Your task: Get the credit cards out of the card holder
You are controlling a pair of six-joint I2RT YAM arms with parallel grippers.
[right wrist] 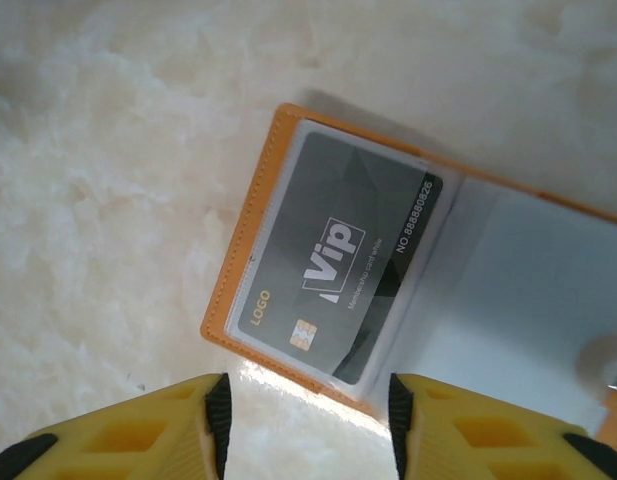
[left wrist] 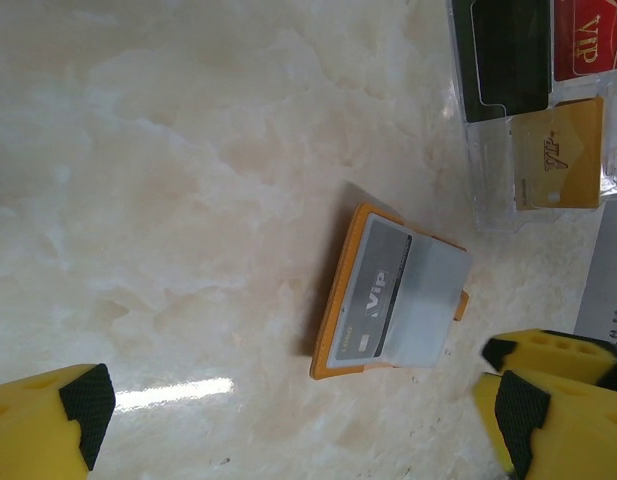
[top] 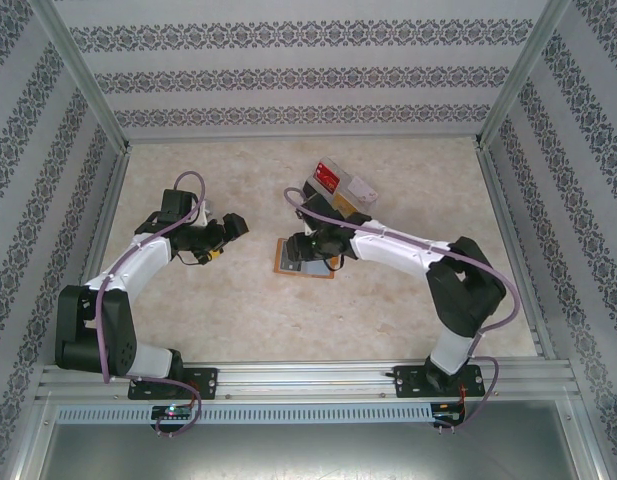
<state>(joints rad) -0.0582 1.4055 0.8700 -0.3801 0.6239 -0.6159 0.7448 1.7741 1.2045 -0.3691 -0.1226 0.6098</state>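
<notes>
One dark grey plastic card (right wrist: 343, 270) is sitting inside the open orange-tan leather card holder (right wrist: 528, 300), which is lying flat on the pale marbled desk (left wrist: 188, 200). We are seeing right jaws spread, hovering by its edge; left jaws gaping wide, apart from it.

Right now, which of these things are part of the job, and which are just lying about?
Job:
orange-tan leather folding card holder, lying open
dark grey plastic VIP card in its pocket

Lying about:
clear plastic compartment tray
</notes>
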